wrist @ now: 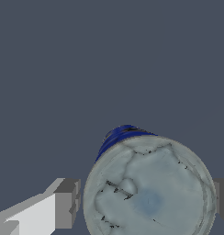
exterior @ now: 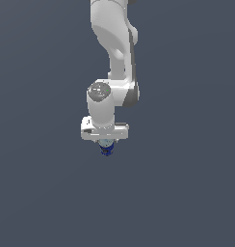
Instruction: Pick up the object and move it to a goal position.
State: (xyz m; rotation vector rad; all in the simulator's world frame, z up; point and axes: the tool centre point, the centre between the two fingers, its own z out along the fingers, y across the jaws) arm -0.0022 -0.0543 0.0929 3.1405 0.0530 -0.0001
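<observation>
Hanging straight below the arm, the gripper (exterior: 106, 144) straddles the cup (exterior: 106, 147), whose blue body peeks out beneath the white hand. No counter edge or corner shows anywhere, only flat grey. From the wrist, the cup's pale round top (wrist: 148, 188) fills the space between both fingers (wrist: 68, 202), contact unclear. Clenched or released? Cannot tell. Looks like the grasp or carry step; either way, the cup is to go toward the goal.

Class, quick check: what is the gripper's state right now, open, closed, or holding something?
Gripper: cannot tell. Its jaws sit on either side of the blue cup, but whether they are clamped on it is unclear.
</observation>
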